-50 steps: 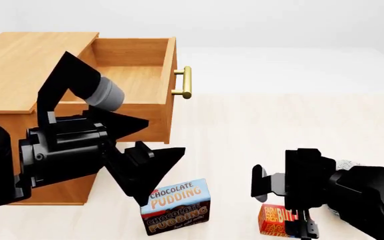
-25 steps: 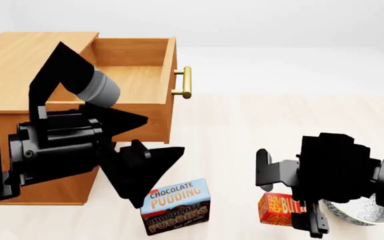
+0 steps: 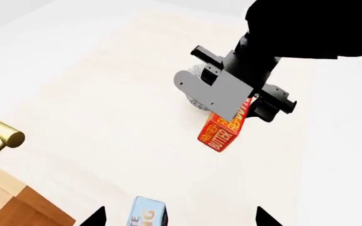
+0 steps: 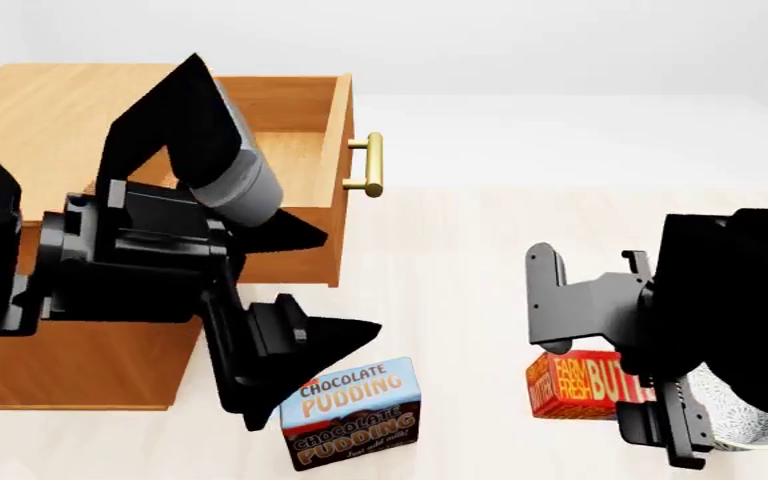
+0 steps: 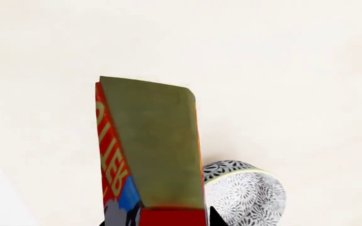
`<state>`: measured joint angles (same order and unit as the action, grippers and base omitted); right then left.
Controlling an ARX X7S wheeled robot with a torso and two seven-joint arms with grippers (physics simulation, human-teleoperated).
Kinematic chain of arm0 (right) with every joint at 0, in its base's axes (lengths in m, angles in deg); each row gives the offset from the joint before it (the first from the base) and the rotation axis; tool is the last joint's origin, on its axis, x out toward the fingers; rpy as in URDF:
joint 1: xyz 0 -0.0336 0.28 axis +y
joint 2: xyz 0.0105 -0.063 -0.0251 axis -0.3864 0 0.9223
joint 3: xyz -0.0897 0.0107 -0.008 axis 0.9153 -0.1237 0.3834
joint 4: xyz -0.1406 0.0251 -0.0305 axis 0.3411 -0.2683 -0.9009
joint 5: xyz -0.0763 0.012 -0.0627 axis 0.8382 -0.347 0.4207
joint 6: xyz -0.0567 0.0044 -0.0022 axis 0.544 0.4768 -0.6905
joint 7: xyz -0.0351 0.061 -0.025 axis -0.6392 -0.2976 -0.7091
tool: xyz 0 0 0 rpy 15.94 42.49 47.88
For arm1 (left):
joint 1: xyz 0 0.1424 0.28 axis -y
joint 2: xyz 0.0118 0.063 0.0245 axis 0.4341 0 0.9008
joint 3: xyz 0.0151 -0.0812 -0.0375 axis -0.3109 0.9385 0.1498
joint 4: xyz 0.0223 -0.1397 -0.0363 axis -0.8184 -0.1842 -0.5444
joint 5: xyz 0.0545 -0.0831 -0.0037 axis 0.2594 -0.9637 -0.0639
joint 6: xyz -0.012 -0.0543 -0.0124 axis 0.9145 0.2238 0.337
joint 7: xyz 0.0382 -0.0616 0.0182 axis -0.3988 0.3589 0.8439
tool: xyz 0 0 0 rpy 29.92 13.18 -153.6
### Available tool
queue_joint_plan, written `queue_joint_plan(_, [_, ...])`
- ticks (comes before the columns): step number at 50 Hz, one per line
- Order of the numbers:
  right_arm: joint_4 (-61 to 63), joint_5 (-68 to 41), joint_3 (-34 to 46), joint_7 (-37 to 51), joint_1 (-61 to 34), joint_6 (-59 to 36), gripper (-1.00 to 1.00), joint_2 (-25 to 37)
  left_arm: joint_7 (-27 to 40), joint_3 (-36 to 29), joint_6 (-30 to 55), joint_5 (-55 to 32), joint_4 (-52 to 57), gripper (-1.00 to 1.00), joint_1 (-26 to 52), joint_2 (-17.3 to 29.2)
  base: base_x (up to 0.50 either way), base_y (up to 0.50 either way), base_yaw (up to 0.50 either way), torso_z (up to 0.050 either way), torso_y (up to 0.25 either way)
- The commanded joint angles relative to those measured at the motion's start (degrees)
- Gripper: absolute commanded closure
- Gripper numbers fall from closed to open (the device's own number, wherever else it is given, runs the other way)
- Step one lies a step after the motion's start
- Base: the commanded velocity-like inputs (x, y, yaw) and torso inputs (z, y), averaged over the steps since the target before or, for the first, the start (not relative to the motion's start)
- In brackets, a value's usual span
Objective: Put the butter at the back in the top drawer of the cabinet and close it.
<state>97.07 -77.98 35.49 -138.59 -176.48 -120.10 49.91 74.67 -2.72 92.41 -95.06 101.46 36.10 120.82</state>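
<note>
— Holding the butter clear of the floor, the right claw has its fingers clamped on the box; the left wrist view shows it hanging tilted, with a patterned bowl just behind it. How should the carry go?

— From the butter, the top drawer lies toward ten o'clock in the head view, pulled out of the cabinet with its brass handle facing the right arm. The box probably needs more height first, so it passes over the drawer front rather than into the handle.

— And the left arm?

— The left claw stands spread and holds nothing, hovering just above the pudding box, between the butter and the cabinet. A direct path at this height looks likely to brush it, so the right arm would do well to arc higher, or the left to draw aside.

— Where in the drawer?

— Deep inside, against the rear wall, since the task asks for the back. Levelling the tilted box before release should help it land flat. The drawer's wooden inside appears bare where visible, though the left arm hides part of it.
</note>
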Motion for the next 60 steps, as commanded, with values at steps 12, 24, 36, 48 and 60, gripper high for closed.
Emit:
queue_joint_plan(12, [8.04, -2.03, -4.43, -0.02, -6.03, -4.81, 1.00, -2.40, -11.47, -1.63, 1.25, 12.31, -0.36, -1.00, -1.79, -5.59, 0.00, 0.00, 0.00, 0.000, 0.000])
queue_joint_plan(24, [8.76, -3.05, -6.18, 0.24, -6.29, -5.77, 1.00, -4.45, -18.24, -2.66, -0.11, 16.76, 3.08, -1.00, -4.37, -6.49, 0.00, 0.00, 0.00, 0.001, 0.001])
queue_joint_plan(36, [9.07, -5.73, -12.10, 1.11, -5.40, -5.65, 1.00, -5.28, -22.07, -3.13, -2.11, 21.22, 7.93, -1.00, -6.42, -5.48, 0.00, 0.00, 0.00, 0.000, 0.001])
queue_joint_plan(48, [8.42, -8.64, -17.55, 3.52, -3.00, -8.29, 1.00, -7.40, -22.10, -3.01, -4.31, 23.71, 8.11, -1.00, -7.80, -6.17, 0.00, 0.00, 0.00, 0.000, 0.001])
queue_joint_plan(60, [8.22, -10.08, -18.80, 3.75, -2.97, -9.31, 1.00, -8.10, -21.55, -3.37, -5.32, 25.86, 6.78, -1.00, -8.58, -7.21, 0.00, 0.00, 0.00, 0.001, 0.001])
